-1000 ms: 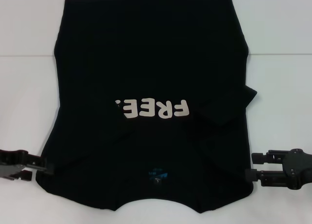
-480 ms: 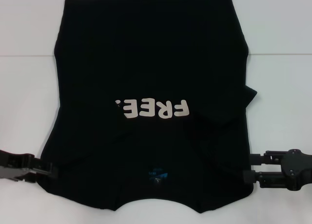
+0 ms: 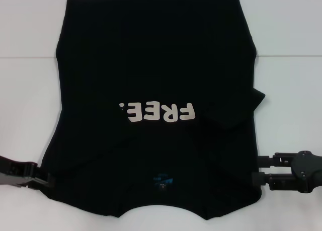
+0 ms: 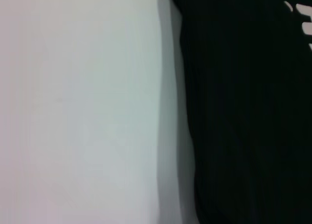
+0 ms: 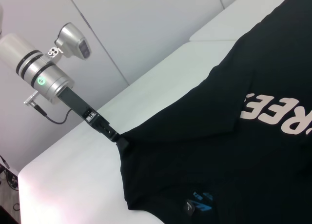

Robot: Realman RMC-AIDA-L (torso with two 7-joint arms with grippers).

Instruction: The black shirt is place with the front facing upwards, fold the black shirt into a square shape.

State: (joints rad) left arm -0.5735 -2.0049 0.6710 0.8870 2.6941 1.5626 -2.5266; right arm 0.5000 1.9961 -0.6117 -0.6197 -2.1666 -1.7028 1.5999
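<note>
On the white worktop the black shirt lay flat. Left gripper was closing on its near-left edge; right gripper, fingers parted, met the near-right edge. Lifting unevenly could skew the fold.

black shirt, sleeves folded in, "free" print up, lying flat

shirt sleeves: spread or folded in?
Folded in. Both sleeves lie over the shirt front; one covers part of the lettering.
</note>
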